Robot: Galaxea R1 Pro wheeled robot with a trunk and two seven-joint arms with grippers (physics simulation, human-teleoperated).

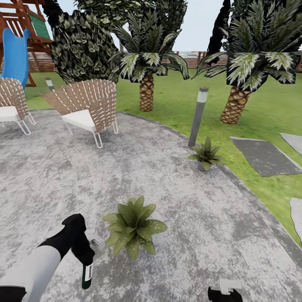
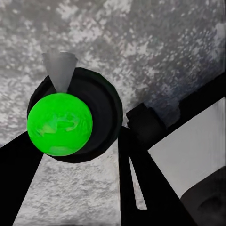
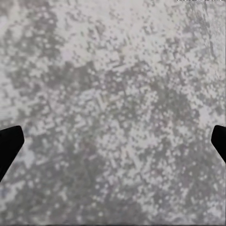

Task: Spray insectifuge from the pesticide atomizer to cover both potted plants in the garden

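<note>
Standing at the far left are a blue slide (image 1: 16,54) and two wicker chairs (image 1: 86,105) on the grey paved patio (image 1: 176,235). Nearer, the left gripper (image 1: 86,251) is clamped around the pesticide atomizer (image 1: 87,274), which hangs bottle-down with its whitish spray head (image 1: 98,242) pointing at the near potted plant (image 1: 132,226) just beside it — nothing lies between the two. In the left wrist view the bottle's bright green top (image 2: 60,124) sits between the dark fingers (image 2: 141,188).

Further right, the second potted plant (image 1: 205,155) stands at the patio's edge, close to a grey lamp post (image 1: 198,115), with palms (image 1: 147,67) on the lawn (image 1: 180,105) behind. The right gripper (image 1: 225,292) is at the lower edge — its fingertips (image 3: 9,143) are spread wide over bare paving, holding nothing.
</note>
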